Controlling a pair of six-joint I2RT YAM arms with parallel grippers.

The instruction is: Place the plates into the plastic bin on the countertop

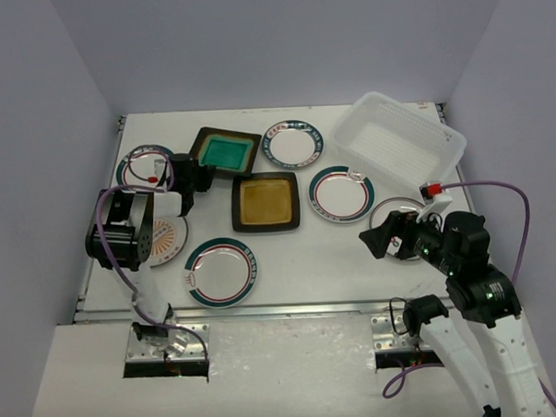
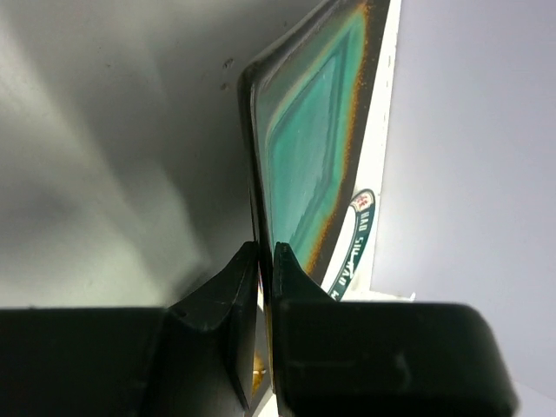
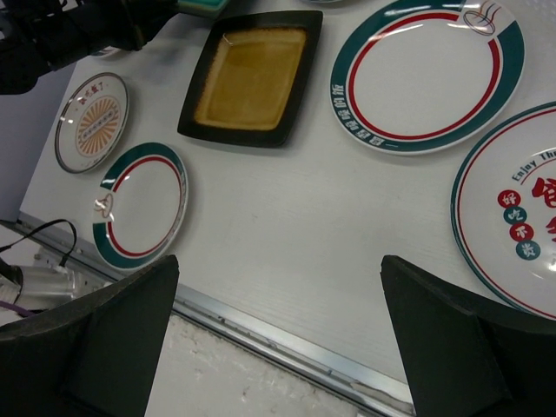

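While the left claw [image 2: 265,254] clenches only the thin rim of the teal square plate [image 2: 313,156], well apart from the bin [image 1: 445,132], and the right claw [image 3: 280,291] hangs released, that slim edge-hold could slip in transit.

"Enjoy Th…" on the red-character plate [image 3: 512,217] (rest cut off at frame edge)

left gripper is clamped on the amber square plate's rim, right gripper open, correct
No: the left wrist view shows the left gripper clamped on the rim of the teal square plate; the amber square plate lies ungripped. The right gripper is open.
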